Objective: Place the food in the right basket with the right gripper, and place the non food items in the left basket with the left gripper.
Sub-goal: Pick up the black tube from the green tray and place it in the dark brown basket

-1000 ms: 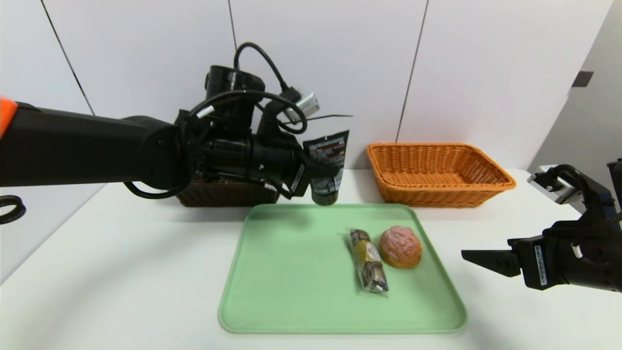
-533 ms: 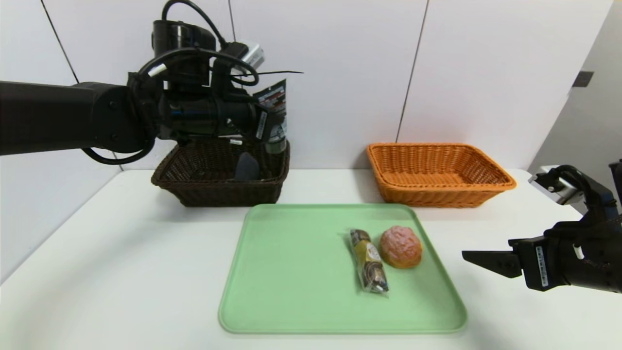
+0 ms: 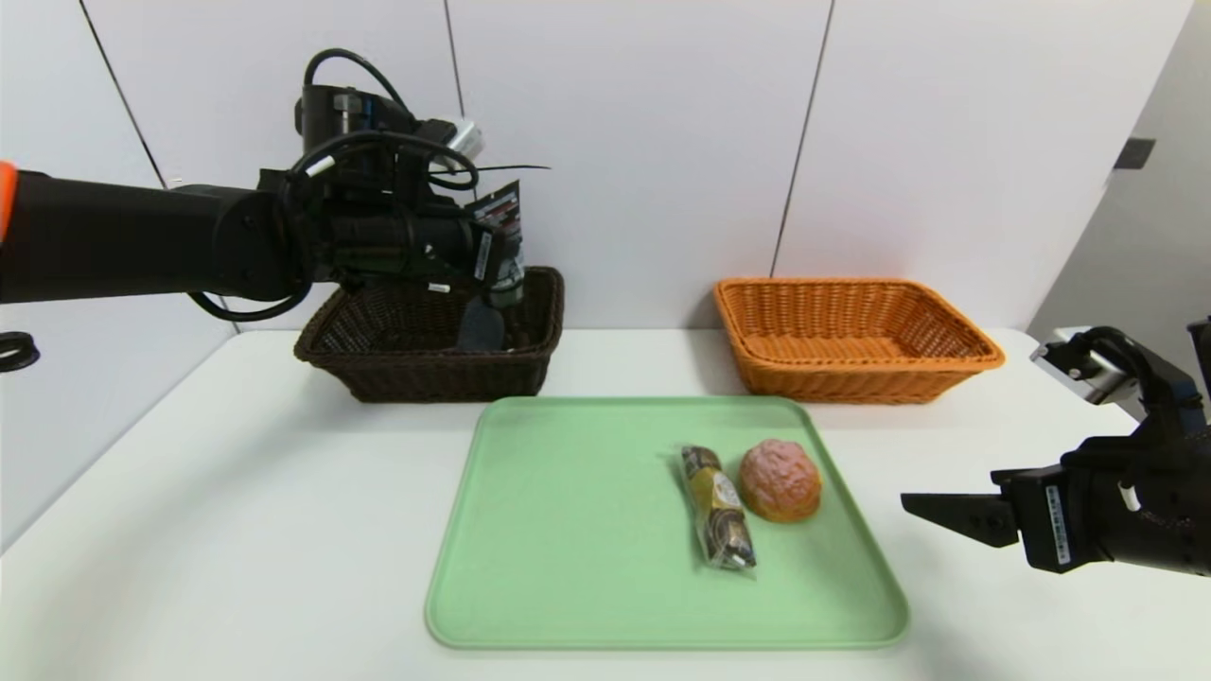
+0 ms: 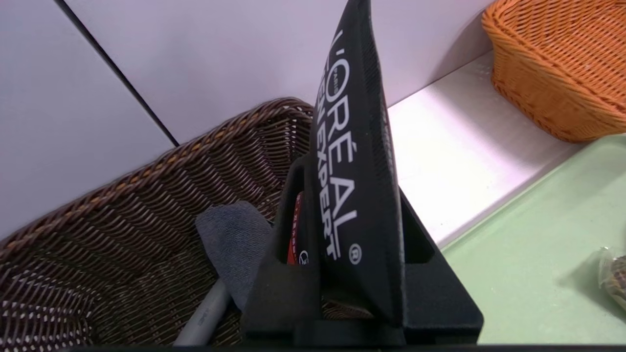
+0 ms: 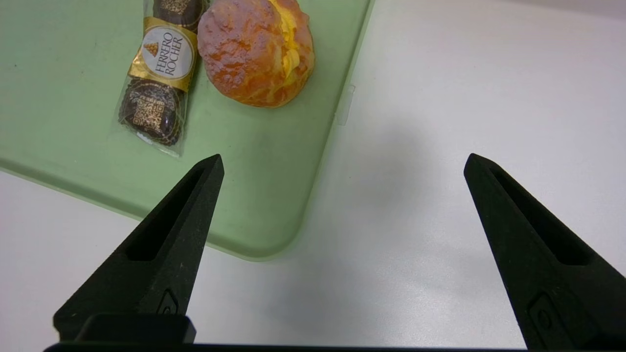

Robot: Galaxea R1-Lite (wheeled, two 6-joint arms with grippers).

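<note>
Above the dark left basket (image 3: pixel 426 336), my left gripper (image 3: pixel 492 260) has its jaws clamped on the black tube (image 4: pixel 349 146); a grey cloth (image 4: pixel 234 244) lies inside. My right gripper (image 5: pixel 342 161) hangs just right of the green tray (image 3: pixel 568 530), jaws wide open and empty. On that tray the bun (image 3: pixel 780 480) touches the wrapped snack (image 3: pixel 717 506); behind it stands the orange right basket (image 3: pixel 851 336).

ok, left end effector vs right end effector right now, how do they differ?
Load: the left end effector is shut on the black squeeze tube; the right end effector is open and holds nothing.
Place: the left one hangs over the dark brown woven wicker basket; the right one hovers low above the white table, beside the green plastic tray.
Shared: both are black, with two pointed jaws.
</note>
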